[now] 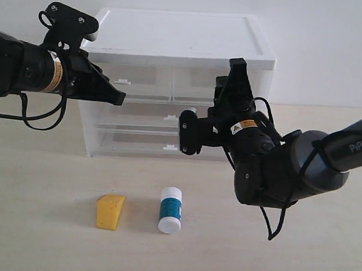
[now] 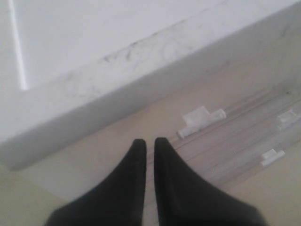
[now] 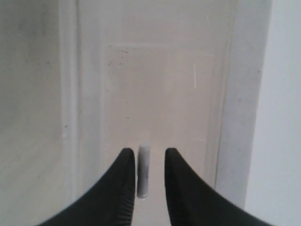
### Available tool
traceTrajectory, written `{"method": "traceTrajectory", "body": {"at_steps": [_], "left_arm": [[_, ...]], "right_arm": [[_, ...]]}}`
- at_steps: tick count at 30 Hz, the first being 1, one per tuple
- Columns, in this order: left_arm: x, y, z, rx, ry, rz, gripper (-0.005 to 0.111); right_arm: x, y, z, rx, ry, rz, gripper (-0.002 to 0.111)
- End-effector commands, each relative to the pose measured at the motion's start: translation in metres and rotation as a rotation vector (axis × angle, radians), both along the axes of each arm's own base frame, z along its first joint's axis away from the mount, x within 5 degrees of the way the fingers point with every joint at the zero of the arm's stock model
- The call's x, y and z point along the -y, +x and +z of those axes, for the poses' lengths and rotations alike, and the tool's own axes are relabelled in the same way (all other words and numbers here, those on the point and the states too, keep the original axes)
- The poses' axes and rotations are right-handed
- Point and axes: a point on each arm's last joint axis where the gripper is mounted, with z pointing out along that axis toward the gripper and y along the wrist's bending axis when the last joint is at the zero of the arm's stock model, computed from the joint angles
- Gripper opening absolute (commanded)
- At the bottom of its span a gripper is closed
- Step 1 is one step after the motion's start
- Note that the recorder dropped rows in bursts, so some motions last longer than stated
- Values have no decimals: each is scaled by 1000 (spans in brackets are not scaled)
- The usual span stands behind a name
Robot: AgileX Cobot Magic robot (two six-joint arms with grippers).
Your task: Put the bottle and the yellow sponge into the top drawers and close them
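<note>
- Left pincer (image 1: 114, 94) first, in the exterior view: black tapered tips pressed together with nothing between them, hovering just in front of the left one of the top drawers (image 1: 149, 76).
- Right pincer (image 1: 225, 94) is in at the right-hand top drawer and covers that drawer's handle from this angle.
- Both small drawers sit flush in the cabinet (image 1: 176, 31), which has a smooth white slab top and cloudy see-through plastic fronts.
- Down on the bench (image 1: 41, 162), a pale matt wood grain, the yellow sponge (image 1: 110, 211) lies left of the bottle (image 1: 171, 210). They are near each other but apart, both well in front of the cabinet.
- The sponge is a porous wedge, broad toward the cabinet and narrowing toward the near edge.
- The bottle is smooth white plastic with a teal label band, its long axis running from cabinet to near edge; which end is the cap, I can't tell.
- Plain white wall (image 1: 339, 35) behind it all.
- Left wrist view: two smooth black fingers (image 2: 134, 188) with only a hairline slit between them. Ahead are the scuffed slab edge and the left tab (image 2: 202, 117).
- Right wrist view: ribbed black pads (image 3: 123, 193) stand apart either side of the right tab (image 3: 143, 172), with a clear gap on one side and a faintly speckled translucent front behind.
</note>
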Motion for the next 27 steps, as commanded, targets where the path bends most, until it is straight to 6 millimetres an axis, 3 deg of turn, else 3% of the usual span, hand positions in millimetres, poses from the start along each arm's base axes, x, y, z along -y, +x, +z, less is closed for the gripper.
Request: {"method": "traceTrajectory", "body": {"at_steps": [1, 2, 14, 19, 27], "left_arm": [[-1, 0, 2, 7, -3, 10, 4], [-1, 0, 2, 7, -3, 10, 4], [-1, 0, 2, 7, -3, 10, 4], [-1, 0, 2, 7, -3, 10, 4], [-1, 0, 2, 7, -3, 10, 4]], "right_arm": [[17, 14, 10, 15, 75, -99, 7], [17, 14, 10, 15, 75, -99, 0], [17, 9, 19, 116, 124, -147, 0], [2, -4, 16, 116, 73, -107, 0], [-1, -19, 3, 86, 35, -66, 0]]}}
